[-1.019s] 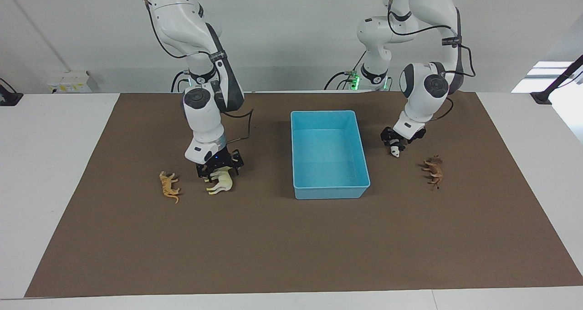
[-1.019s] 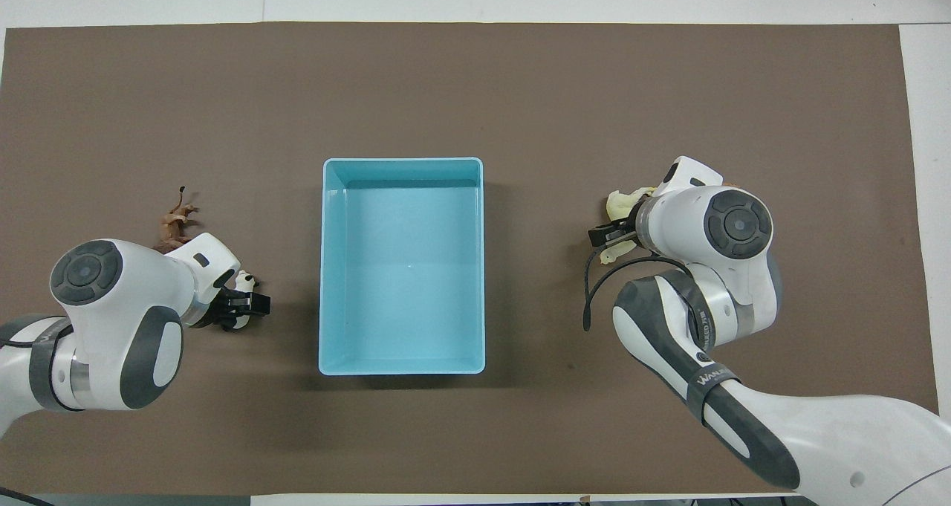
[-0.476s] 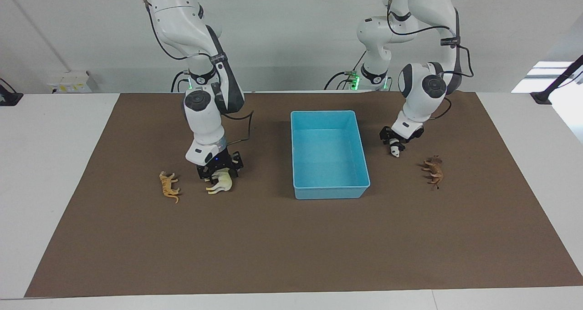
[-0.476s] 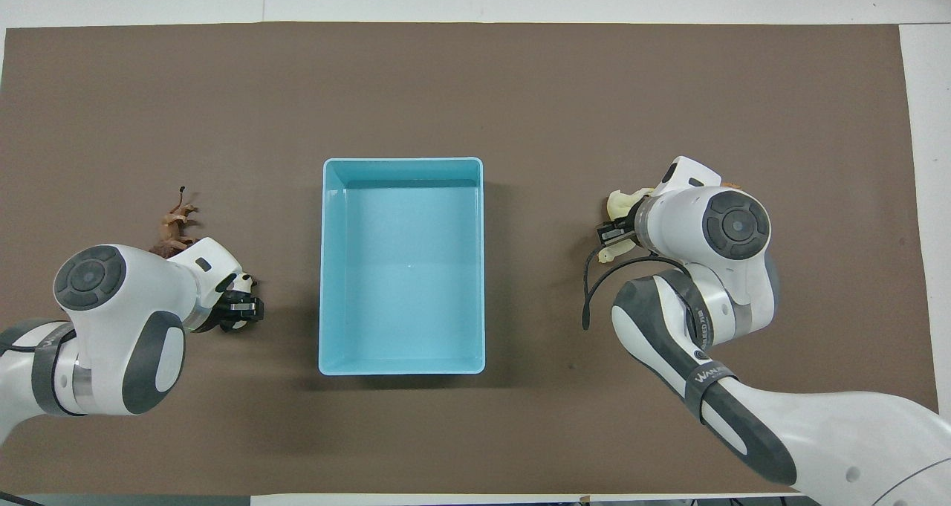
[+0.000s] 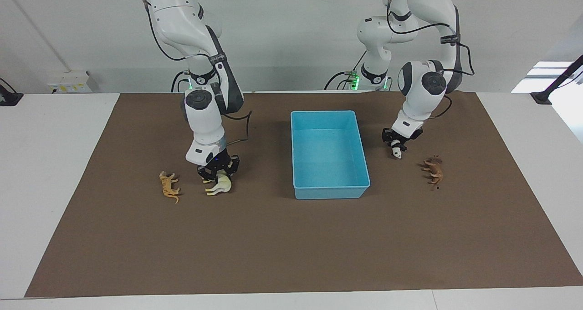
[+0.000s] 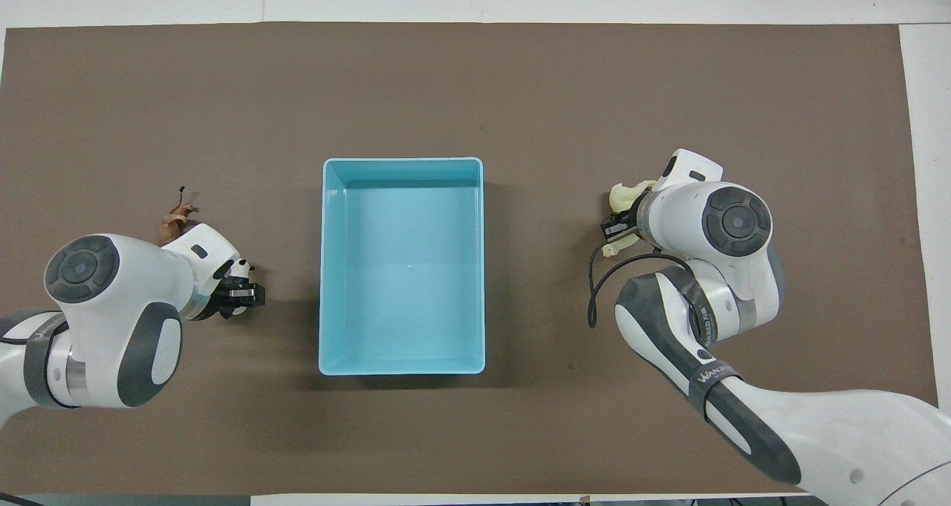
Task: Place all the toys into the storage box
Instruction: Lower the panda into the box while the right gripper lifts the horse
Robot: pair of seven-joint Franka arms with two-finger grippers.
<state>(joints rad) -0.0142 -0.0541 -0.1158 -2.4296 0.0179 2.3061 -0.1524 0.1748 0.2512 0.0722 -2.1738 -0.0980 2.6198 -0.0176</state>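
Since the earlier frames the camel (image 5: 219, 183) has been grasped by the right gripper (image 5: 217, 171), and the panda (image 5: 397, 151) has been grasped by the left gripper (image 5: 397, 142); the box, tiger and lion have not been moved.

The camel is pinched at its back by the right gripper, low over the brown mat (image 5: 273, 237); whether its feet are touching the mat cannot be told. In the overhead view the camel (image 6: 622, 194) is partly covered by the right wrist.

The panda is pinched by the left gripper, its white head shown just below the fingers in the facing view.

The box (image 5: 360, 141) is set at the middle of the counter (image 5: 45, 164), with nothing seen inside. In the facing view the tiger (image 5: 169, 186) is found at 9 o'clock of the camel, just beside it, lying on the mat. The lion (image 5: 433, 171) is found at about 4 o'clock of the panda, near it, also on the mat. In the overhead view the box (image 6: 328, 268) is seen between the two grippers.
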